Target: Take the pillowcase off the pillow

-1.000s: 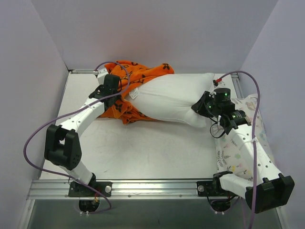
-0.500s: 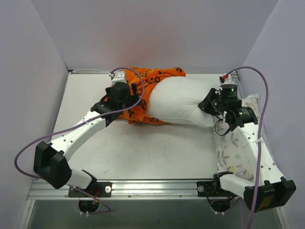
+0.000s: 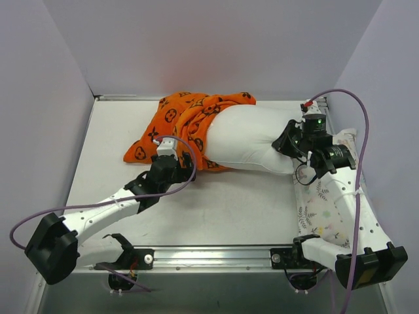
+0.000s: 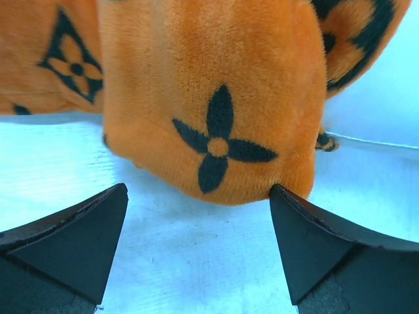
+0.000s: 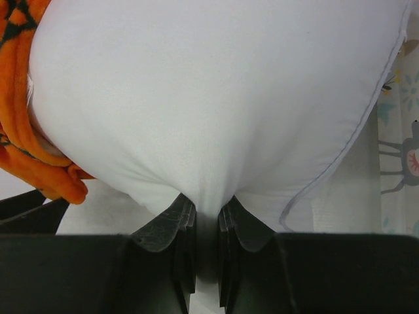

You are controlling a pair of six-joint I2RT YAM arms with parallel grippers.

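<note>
1. So, starting on the left: the left arm reaches in low over the worktop (image 3: 222,209), and its pincer (image 4: 198,193) is released. The jaws stand wide apart with nothing gripped between them.
2. Right in front of those tips is a fold of the pillowcase (image 3: 190,118). In the left wrist view the orange plush hangs down to the worktop between the two fingers (image 4: 308,248). One tip looks like it's just touching the hem, but I can't say for sure.
3. Pillowcase as a whole is bunched up at the back, left of centre. It's wrapped around the left end of the pillow (image 3: 249,137), and a flap of it is spread flat on the worktop further left.
4. The rest of the pillow is bare white. It lies across the back of the worktop and runs off to the right.
5. Right pincer (image 5: 206,209) is clenched on the pillow's right end. The right wrist view shows a pinch of white fabric squeezed between the nearly closed fingers.
6. Far right, a smaller animal-print pillow (image 3: 327,209) lies along the worktop edge, partly under the right arm.
</note>
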